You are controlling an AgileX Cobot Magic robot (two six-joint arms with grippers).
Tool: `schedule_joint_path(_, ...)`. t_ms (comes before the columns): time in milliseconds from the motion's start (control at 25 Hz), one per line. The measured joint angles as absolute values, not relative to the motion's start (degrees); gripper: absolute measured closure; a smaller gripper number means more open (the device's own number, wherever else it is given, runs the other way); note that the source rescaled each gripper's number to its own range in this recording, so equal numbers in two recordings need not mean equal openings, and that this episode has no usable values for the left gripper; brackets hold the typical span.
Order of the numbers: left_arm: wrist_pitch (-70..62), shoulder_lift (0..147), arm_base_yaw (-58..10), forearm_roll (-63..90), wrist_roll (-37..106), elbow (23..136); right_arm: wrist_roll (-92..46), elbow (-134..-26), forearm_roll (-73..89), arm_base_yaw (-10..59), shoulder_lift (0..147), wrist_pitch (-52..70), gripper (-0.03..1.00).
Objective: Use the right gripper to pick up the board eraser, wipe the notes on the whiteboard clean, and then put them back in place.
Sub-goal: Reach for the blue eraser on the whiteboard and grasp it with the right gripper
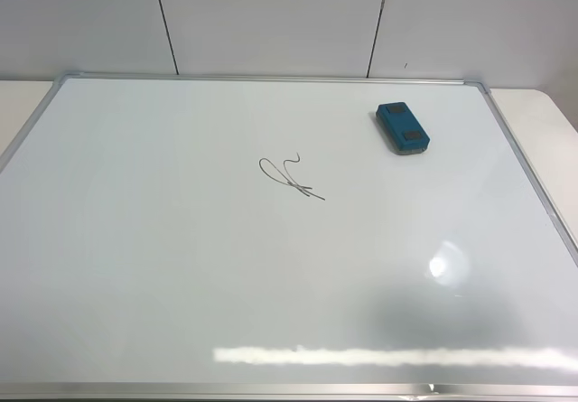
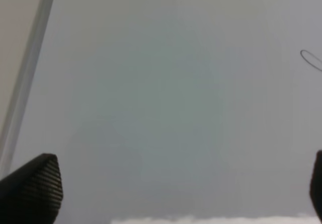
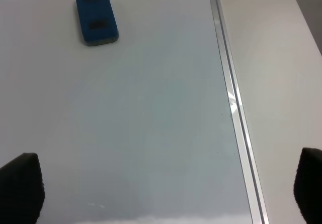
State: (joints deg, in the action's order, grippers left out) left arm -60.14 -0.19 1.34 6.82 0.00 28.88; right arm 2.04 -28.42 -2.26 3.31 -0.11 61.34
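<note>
- Near the far right corner of the whiteboard [image 1: 181, 285] lies the board eraser [image 1: 403, 127]. It is flat on the white surface, turned slightly askew, close to the right edge but apart from the frame [image 1: 528, 163].
- Around the middle of the board, a little toward the far edge, are the notes [image 1: 291, 177]. Bare white surface surrounds them and fills the stretch between them and the eraser.
- Past the right edge runs a strip of pale table [image 1: 551, 113].
- The right gripper [image 3: 163, 194] has its fingers spread wide with nothing between them. Only two dark tips show, one seen against the board and the other against the table beyond the frame.
- The left gripper [image 2: 173, 191] is likewise spread wide and empty. Its tips are cut off, and its view is soft and blurred, with the left edge's frame running along one side.
- The left wrist view catches a single loop of the notes before the picture cuts them off.
- The high view shows the scribble whole, and it also shows a glare streak [image 1: 388, 355] along the near edge and a round glare spot [image 1: 447, 265] toward the near right corner.
- The grippers show only in the wrist views.
</note>
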Motion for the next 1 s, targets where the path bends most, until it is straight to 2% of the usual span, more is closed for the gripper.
schedule_joint_path(680,-60.14,-0.19,1.34,6.82,0.0,28.88,1.92,-28.42,-2.32,3.31,0.24,61.34,-0.03)
schedule_joint_path(1000,-60.14,-0.19,1.34,6.82,0.0,28.88,-1.47,-34.37,-2.32,3.31,17.41,59.02,-0.03)
